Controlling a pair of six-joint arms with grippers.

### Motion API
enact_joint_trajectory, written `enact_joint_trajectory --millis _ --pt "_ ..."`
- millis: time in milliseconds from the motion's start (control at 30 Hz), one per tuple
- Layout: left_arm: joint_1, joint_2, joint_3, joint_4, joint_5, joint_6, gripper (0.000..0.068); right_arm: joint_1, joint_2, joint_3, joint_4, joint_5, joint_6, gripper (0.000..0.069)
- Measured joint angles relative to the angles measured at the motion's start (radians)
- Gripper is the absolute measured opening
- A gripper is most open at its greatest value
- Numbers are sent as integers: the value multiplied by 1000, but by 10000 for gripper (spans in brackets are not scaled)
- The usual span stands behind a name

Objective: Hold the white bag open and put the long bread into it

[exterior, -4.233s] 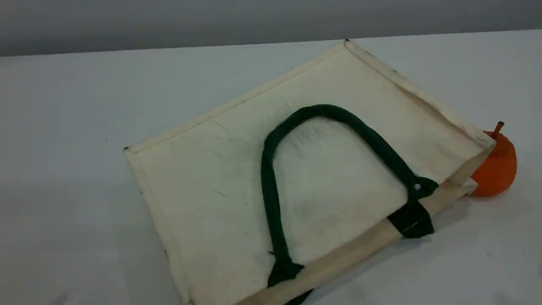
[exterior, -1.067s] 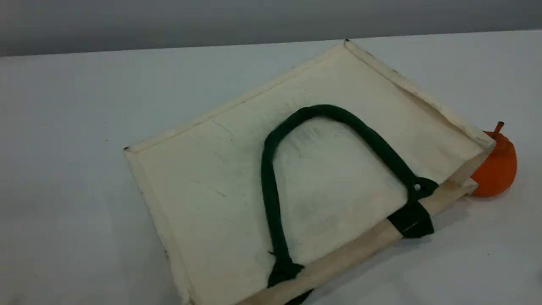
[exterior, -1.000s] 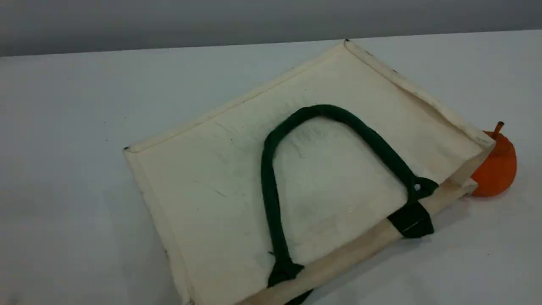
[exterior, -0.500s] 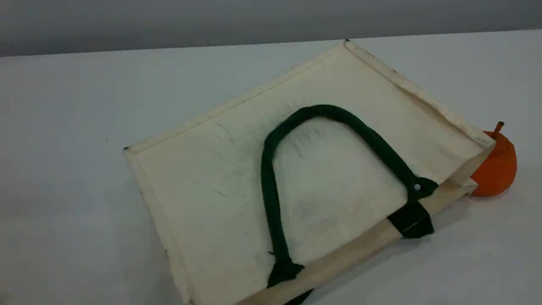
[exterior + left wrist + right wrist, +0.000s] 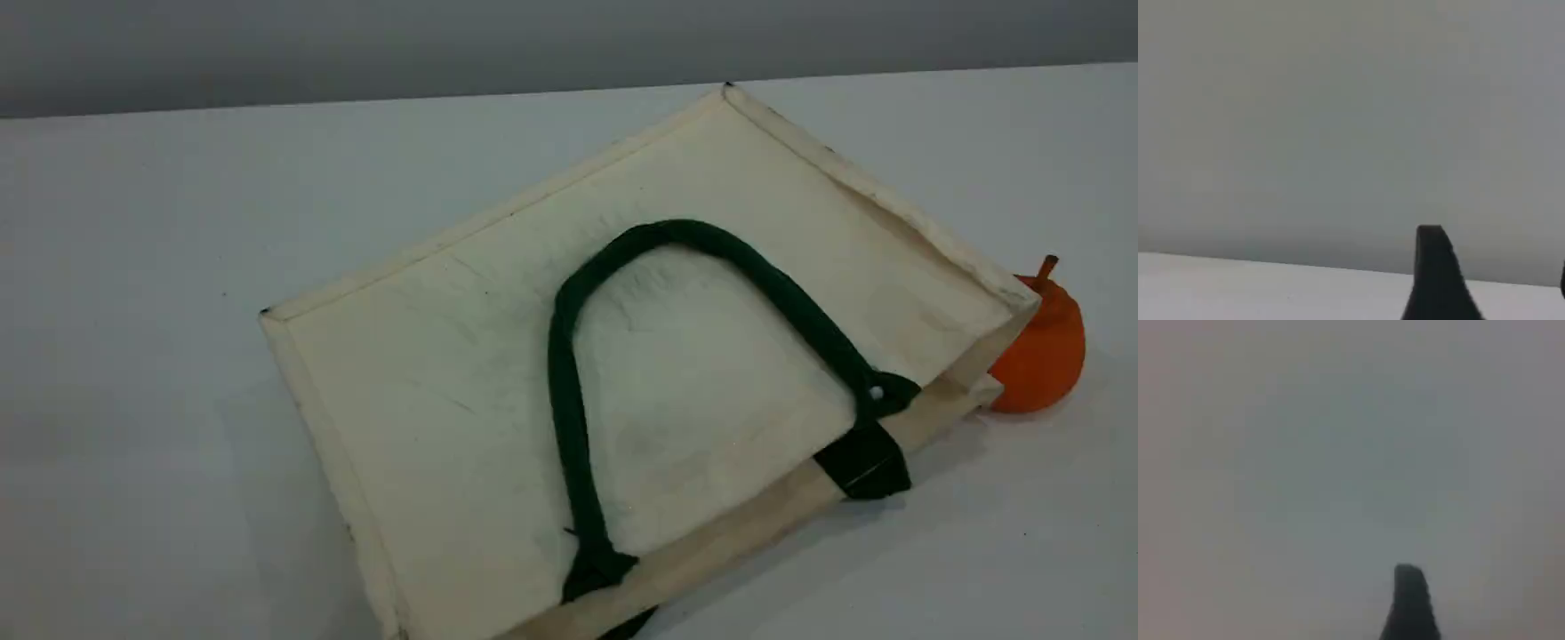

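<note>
My left gripper point(image 5: 1500, 287) is spread, with bare table point(image 5: 1271, 287) showing between its tips. Only one fingertip point(image 5: 1408, 603) of my right gripper shows, with nothing beside it, so I judge it spread too. The white bag point(image 5: 444, 382) lies flat with its green handle point(image 5: 566, 418) on top. Its mouth edge slants along the near right side, ending by the orange fruit point(image 5: 1040, 356). The long bread is in no view, so I cannot say which arm is nearer.
</note>
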State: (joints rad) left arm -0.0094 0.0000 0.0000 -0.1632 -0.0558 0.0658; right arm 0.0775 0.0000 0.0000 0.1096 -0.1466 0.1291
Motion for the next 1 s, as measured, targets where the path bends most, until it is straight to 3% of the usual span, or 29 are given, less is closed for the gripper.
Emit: enact_joint_trajectory --millis 500,1000 --pt "-1 0 0 0 0 -1 400 2 0 0 -29 12 -43 469" --pt "-1 0 0 0 0 -1 400 2 0 0 -63 406 -206 469"
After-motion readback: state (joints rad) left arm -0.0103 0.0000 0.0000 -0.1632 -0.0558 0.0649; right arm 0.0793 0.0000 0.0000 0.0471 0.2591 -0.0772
